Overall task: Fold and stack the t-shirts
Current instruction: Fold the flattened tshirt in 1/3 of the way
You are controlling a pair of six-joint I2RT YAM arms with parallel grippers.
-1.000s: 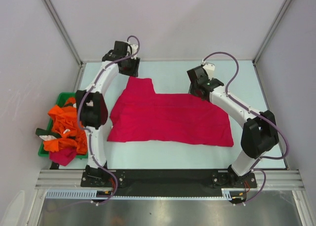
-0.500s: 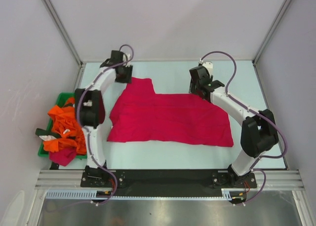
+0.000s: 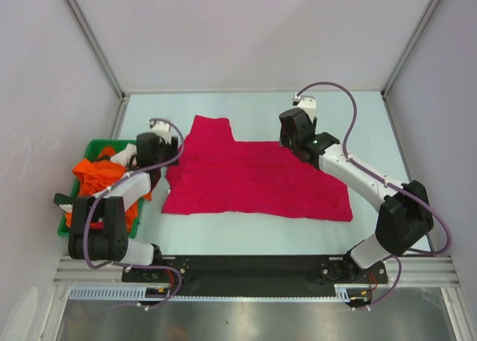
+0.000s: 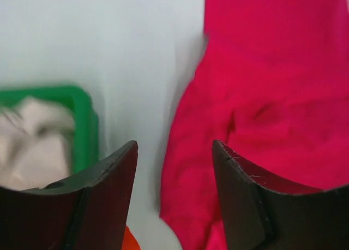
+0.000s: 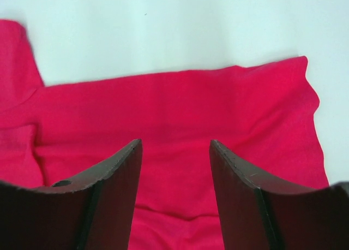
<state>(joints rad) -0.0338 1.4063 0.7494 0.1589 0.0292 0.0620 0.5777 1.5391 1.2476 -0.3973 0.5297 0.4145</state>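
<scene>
Far left: green bin heaped with orange shirts, lying just as 0.5 s ago.

Just right of the bin: left gripper, no longer out by the far sleeve as 0.5 s ago. Drawn back toward the near side, with the arm folded low alongside the bin. Hangs over the strip of table between the bin and the red t-shirt. In the left wrist view, jaws spread wide with nothing between them. Blurred green rim beyond the left finger, rumpled left edge of the shirt beyond the right one.

Centre: 1 red t-shirt spread flat on the table, 1 sleeve pointing to the far side. Same outline and place as in both earlier frames.

Right of centre: right gripper over the shirt's far edge. Shifted only slightly leftward since 0.5 s ago, with the arm stretched longer across the right side. In the right wrist view, jaws likewise wide apart and holding nothing. Red cloth below and between the 2 fingers, bare table beyond its far edge.
</scene>
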